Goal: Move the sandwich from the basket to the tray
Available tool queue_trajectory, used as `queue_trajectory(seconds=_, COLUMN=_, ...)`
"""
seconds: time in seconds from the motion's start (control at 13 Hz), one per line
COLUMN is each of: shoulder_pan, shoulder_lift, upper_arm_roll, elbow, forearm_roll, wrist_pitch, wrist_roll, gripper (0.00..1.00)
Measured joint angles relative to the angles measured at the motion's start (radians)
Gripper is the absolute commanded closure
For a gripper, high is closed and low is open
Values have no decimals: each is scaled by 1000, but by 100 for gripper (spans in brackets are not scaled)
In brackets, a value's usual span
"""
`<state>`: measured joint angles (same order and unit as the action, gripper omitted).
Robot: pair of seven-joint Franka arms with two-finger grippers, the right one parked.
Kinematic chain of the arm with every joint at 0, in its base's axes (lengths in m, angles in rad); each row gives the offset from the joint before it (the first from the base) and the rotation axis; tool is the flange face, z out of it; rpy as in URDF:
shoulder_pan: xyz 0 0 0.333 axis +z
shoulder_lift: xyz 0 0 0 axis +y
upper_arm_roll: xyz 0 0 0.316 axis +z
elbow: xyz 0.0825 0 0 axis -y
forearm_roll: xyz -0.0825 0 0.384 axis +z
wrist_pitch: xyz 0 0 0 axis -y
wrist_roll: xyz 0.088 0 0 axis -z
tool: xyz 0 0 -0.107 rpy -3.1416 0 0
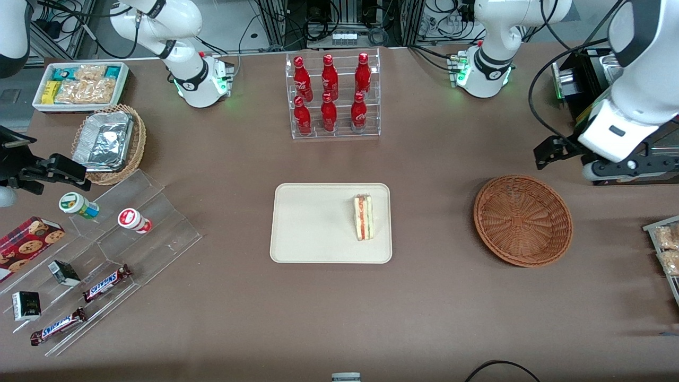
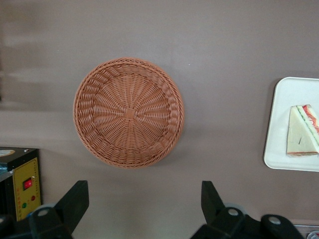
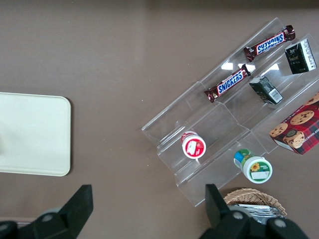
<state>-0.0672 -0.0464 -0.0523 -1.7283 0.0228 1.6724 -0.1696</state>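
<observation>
At center frame of the front view you see the sandwich (image 1: pixel 363 217) lying on the tray (image 1: pixel 313 228), while your gripper (image 2: pixel 144 201) hangs with fingers spread, holding nothing, above the table near the bare basket (image 1: pixel 522 220).

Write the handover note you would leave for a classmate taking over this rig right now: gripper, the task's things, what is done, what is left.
Gripper: open, holding nothing, hanging above the table beside the basket, at the working arm's end.
Sandwich: lying on the tray, near the tray edge that faces the basket.
Basket: nothing in it, standing on the table apart from the tray.
Done: the sandwich is out of the basket and on the tray, released.
Left: nothing of the placing itself; at most, bring the arm to rest.
</observation>
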Motion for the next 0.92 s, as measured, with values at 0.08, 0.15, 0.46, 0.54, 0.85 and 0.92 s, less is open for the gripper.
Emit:
queue_trajectory(seconds=0.08, shoulder_pan=4, shoulder_lift=-2, upper_arm_roll=0, elbow=4, forearm_roll=0, wrist_pitch=-7, wrist_roll=4, gripper=0)
queue_trajectory(seconds=0.15, shoulder_pan=6, shoulder_lift=-3, upper_arm_roll=0, elbow=10, forearm_roll=0, wrist_pitch=-16, wrist_roll=5, gripper=0)
queue_trajectory(seconds=0.46, shoulder_pan=7, shoulder_lift=-4, upper_arm_roll=0, elbow=34, forearm_roll=0, wrist_pitch=-60, wrist_roll=26, gripper=0)
queue_trajectory(seconds=0.54, shoulder_pan=7, shoulder_lift=-5, upper_arm_roll=0, elbow=44, forearm_roll=0, wrist_pitch=-88, wrist_roll=32, gripper=0)
queue_trajectory(seconds=0.85, shoulder_pan=12, shoulder_lift=-14, upper_arm_roll=0, elbow=89, forearm_roll=1, wrist_pitch=-148, wrist_roll=39, gripper=0)
queue_trajectory(seconds=0.92, shoulder_pan=13, shoulder_lift=-16, upper_arm_roll=0, elbow=91, forearm_roll=1, wrist_pitch=-148, wrist_roll=39, gripper=0)
